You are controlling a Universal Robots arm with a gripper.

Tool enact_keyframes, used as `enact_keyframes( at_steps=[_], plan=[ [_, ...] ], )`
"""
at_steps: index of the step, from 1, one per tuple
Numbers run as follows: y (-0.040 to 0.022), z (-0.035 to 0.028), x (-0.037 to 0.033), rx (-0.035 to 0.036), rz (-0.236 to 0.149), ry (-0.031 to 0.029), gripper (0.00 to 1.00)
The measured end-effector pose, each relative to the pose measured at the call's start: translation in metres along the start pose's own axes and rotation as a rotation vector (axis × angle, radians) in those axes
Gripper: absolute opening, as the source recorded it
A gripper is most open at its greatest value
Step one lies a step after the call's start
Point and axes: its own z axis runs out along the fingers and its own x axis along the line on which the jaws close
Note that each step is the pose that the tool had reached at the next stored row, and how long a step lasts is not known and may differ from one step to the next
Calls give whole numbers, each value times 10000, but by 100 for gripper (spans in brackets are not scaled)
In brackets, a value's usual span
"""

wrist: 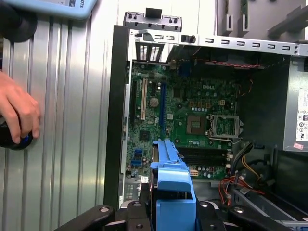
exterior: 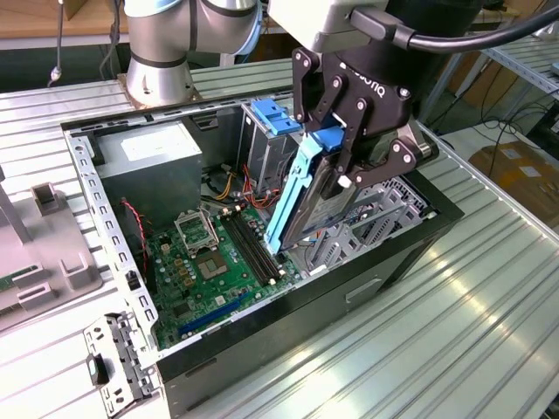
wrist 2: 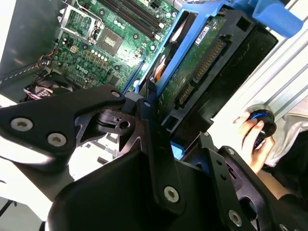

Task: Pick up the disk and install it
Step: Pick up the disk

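Up over the open computer case (exterior: 84, 170), the gripper (exterior: 358, 170) squeezed the disk (exterior: 316, 209) tight, tilted above the green board (exterior: 199, 262).

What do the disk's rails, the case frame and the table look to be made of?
The disk, held in the gripper, has matte, uniformly bright blue rails with moulded shapes: likely plastic. The case frame looks like bare grey sheet metal, judging by its punched slots and folded edges. The table is ribbed and silvery with a soft sheen, probably aluminium.
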Motion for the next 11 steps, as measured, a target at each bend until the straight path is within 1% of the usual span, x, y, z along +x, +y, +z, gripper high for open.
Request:
enact_keyframes(
  at_steps=[5, 11],
  plan=[
    [-16, 0, 1, 0, 0, -1, 36],
    [-64, 0, 4, 0, 1, 0, 36]
  ],
)
